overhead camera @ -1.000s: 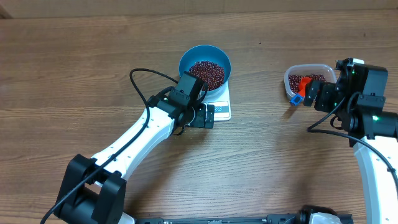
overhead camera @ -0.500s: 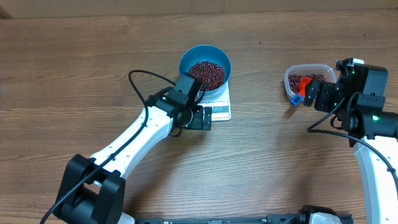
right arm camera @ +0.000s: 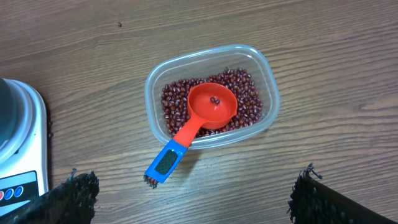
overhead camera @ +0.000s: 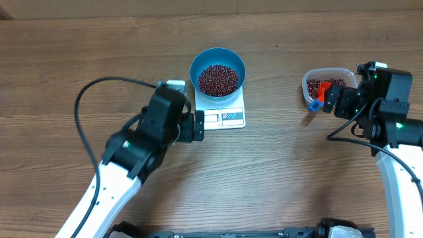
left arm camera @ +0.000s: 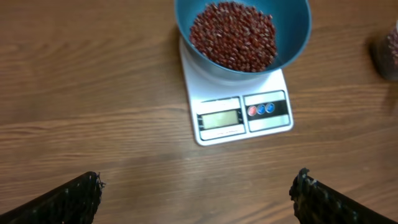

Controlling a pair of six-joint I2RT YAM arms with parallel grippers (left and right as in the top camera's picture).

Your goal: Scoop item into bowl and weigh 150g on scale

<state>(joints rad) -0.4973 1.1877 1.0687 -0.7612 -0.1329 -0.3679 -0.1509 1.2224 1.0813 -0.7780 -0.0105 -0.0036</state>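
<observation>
Bowl (left arm camera: pixel 291 31) of beans (left arm camera: pixel 233 34) on scale (left arm camera: pixel 239 115); my left gripper (left arm camera: pixel 198 180) and right gripper (right arm camera: pixel 196 177), both spread empty, must not touch scale during reading.

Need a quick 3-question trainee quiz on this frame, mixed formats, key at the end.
1. True or false: the round blue bowl of red-brown beans sits on the flat white kitchen scale.
2. Where does the cup of the red plastic scoop rest? A: in the bowl. B: in the clear plastic tub. C: on the table.
3. Fill in: the left fingers and right fingers both stand ___.
Key: 1 true; 2 B; 3 open.
</observation>
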